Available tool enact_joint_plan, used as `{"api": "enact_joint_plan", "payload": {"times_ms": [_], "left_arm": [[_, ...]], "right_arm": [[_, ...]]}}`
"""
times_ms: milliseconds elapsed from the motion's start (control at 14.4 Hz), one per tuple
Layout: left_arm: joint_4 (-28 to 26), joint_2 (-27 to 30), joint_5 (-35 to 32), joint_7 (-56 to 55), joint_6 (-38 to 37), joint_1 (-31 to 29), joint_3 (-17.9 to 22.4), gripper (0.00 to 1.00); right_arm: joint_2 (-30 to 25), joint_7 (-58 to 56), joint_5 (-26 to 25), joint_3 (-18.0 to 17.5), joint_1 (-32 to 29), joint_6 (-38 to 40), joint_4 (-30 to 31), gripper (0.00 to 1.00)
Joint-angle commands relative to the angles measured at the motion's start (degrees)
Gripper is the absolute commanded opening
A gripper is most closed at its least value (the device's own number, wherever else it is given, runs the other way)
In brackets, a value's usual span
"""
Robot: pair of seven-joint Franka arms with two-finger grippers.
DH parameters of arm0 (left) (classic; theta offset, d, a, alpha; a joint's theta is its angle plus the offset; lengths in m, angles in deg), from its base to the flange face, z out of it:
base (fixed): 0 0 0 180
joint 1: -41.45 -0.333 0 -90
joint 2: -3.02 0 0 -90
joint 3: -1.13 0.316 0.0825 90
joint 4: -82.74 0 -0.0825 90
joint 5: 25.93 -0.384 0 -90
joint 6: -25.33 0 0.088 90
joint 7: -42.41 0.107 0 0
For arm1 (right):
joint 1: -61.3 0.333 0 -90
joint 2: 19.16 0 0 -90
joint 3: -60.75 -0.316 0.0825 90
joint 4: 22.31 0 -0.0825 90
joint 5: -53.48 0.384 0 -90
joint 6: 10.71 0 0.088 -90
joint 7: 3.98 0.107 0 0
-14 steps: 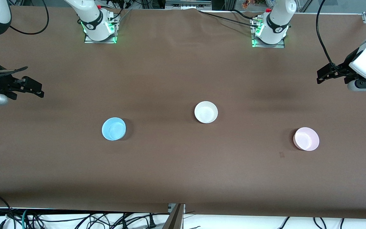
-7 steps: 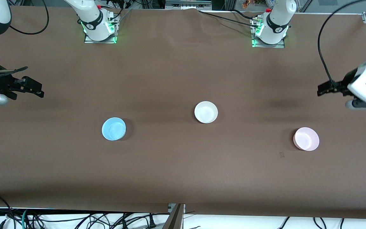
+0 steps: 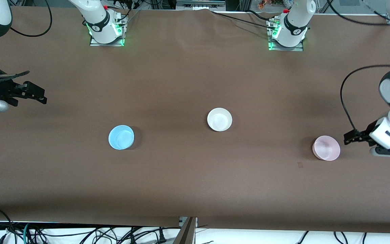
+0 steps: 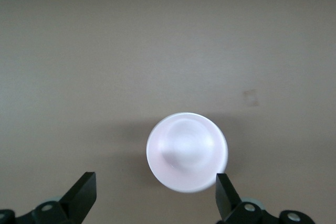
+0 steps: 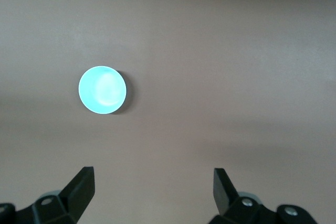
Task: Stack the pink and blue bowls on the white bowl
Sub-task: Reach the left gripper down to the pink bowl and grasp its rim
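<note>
Currently three small bowls sit apart on a brown bench point(image 3: 188, 183), none stacked yet, and the white bowl point(image 3: 219, 119) near the middle serves as the landmark and the base for the stack. Toward the left arm's end of the bench from the white bowl, and a little nearer the front camera, rests the pink bowl point(image 3: 326, 148), upright with its hollow facing up. Toward the right arm's end from the white bowl, also slightly nearer the camera, rests the blue bowl point(image 3: 121, 137), likewise upright. Both lie well apart from the white bowl, each within reach of the arm on its own side, which seems to be why the work is split between the two arms. Just beside the pink bowl hangs the left gripper point(image 3: 348, 140), jaws spread wide and empty; its wrist view shows the pink bowl point(image 4: 187, 151) close to the two dark fingertips point(image 4: 80, 194), which suggests it is lining up to take the rim. Well apart from the white bowl, out at the right arm's end of the bench, waits the right gripper point(image 3: 37, 95), jaws also wide and empty, with the blue bowl point(image 5: 102, 89) showing farther off in its wrist view
</note>
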Motion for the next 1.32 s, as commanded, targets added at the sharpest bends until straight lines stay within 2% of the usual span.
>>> {"api": "enact_joint_plan", "payload": {"times_ms": [0, 139, 278, 348, 487, 626, 835, 904, 1183, 1252], "left_arm": [[1.6, -6.9, -0.1, 3.8, 4.2, -2.5, -1.0, 1.00], [2.0, -10.2, -0.1, 5.2, 5.2, -1.8, -1.0, 1.00], [1.7, -11.2, -0.1, 5.5, 5.3, -2.2, -1.0, 1.00], [1.8, -11.7, -0.1, 6.2, 5.3, -2.1, -1.0, 0.96], [2.0, -12.5, -0.5, 7.1, 5.7, -2.1, -1.0, 0.78], [2.0, -13.1, -0.7, 7.4, 5.7, -2.5, -0.9, 0.56], [2.0, -13.9, -0.7, 8.0, 5.7, -2.4, -1.0, 0.48], [2.0, -14.2, -0.8, 8.6, 5.7, -2.4, -1.0, 0.41], [2.1, -14.6, -0.8, 9.9, 5.7, -2.5, -0.9, 0.00], [2.1, -14.6, -0.8, 9.9, 5.7, -2.5, -0.9, 0.00]], "right_arm": [[0.4, -0.6, -0.3, -0.3, -0.5, 0.9, -1.1, 1.00], [0.4, -0.6, -0.3, -0.3, -0.5, 0.9, -1.1, 1.00], [0.4, -0.6, -0.3, -0.3, -0.5, 0.9, -1.1, 1.00], [0.4, -0.6, -0.3, -0.2, -0.5, 0.9, -1.1, 1.00], [0.4, -0.5, -0.3, -0.3, -0.5, 0.9, -1.1, 1.00], [0.4, -0.5, -0.3, -0.2, -0.5, 0.9, -1.1, 1.00], [0.4, -0.5, -0.3, -0.2, -0.5, 0.8, -1.1, 1.00], [0.4, -0.5, -0.3, -0.2, -0.5, 0.8, -1.1, 1.00], [0.4, -0.5, -0.3, -0.2, -0.5, 0.8, -1.1, 1.00], [0.4, -0.6, -0.3, -0.2, -0.5, 0.9, -1.1, 1.00]]}}
